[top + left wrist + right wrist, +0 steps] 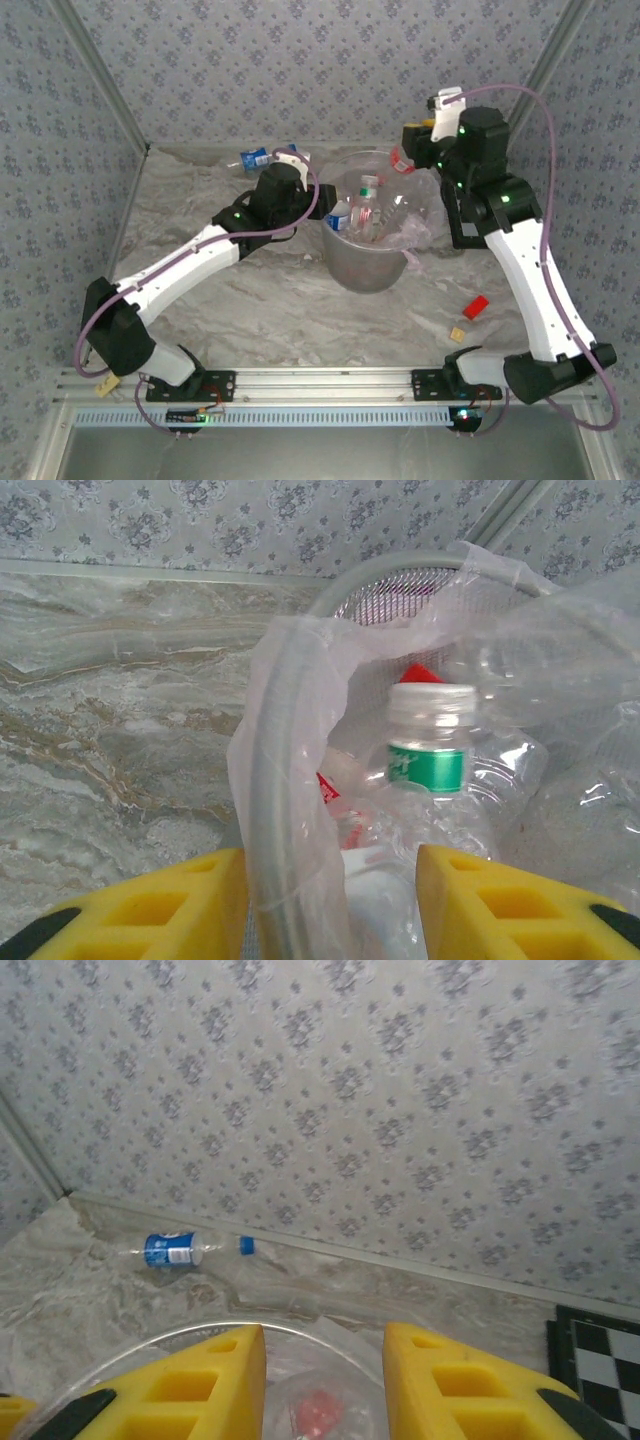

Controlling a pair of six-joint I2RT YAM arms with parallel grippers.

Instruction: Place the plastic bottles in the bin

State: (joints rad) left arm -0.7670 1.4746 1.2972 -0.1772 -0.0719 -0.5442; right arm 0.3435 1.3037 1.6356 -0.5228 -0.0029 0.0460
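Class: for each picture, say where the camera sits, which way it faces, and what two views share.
Top external: above and behind the bases, looking down on left arm, right arm and bin.
Left wrist: on the left arm, facing the bin's rim; left tool straddles it, green-labelled bottle inside.
Right wrist: on the right arm, facing the back wall above the bin; right tool apparently grips a red-marked bottle.
Shared: blue-labelled bottle, top and right wrist.
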